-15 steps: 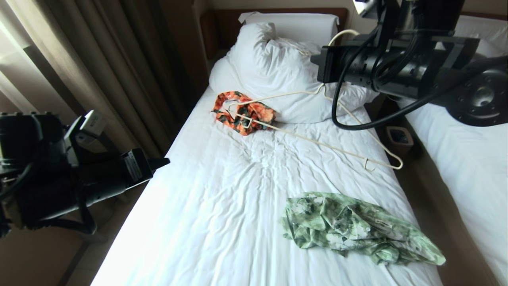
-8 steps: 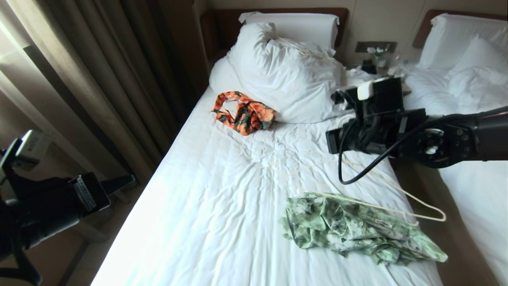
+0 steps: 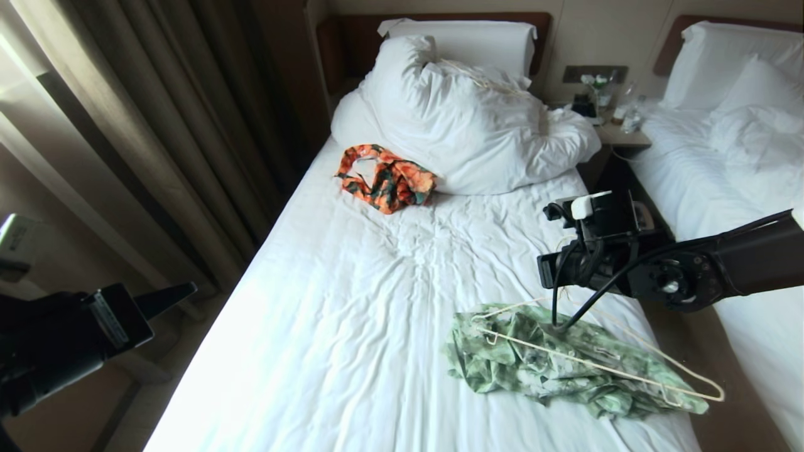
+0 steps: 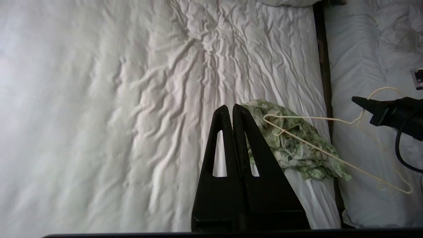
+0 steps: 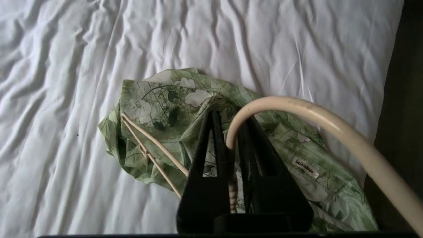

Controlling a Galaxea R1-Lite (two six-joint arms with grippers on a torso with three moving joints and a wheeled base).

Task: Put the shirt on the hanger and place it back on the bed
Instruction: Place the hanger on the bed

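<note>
The green flowered shirt [image 3: 553, 358] lies crumpled near the front right edge of the bed [image 3: 352, 301]. The cream wire hanger [image 3: 603, 369] is held slanted above it, one corner past the bed's edge. My right gripper [image 5: 231, 115] hangs just above the shirt. Its jaws stand slightly apart, open, and the hanger's twisted neck [image 5: 233, 195] sits loosely between them while the hook [image 5: 297, 105] arches over the fingers. The left wrist view shows that gripper [image 4: 355, 99] at the hook end. My left gripper [image 4: 231, 106] is shut and empty, raised beside the bed's left side [image 3: 179, 292].
An orange-and-dark-green garment [image 3: 386, 176] lies by the big white pillows [image 3: 465, 119] at the headboard. A second white bed [image 3: 741, 188] stands at the right across a narrow dark gap, with a nightstand [image 3: 612, 129] behind. Curtains [image 3: 157, 125] hang on the left.
The right arm carried the hanger from the pillows down to the shirt, and it now hangs just above. Its jaws have parted a little. The left arm has drawn back and slightly up.
</note>
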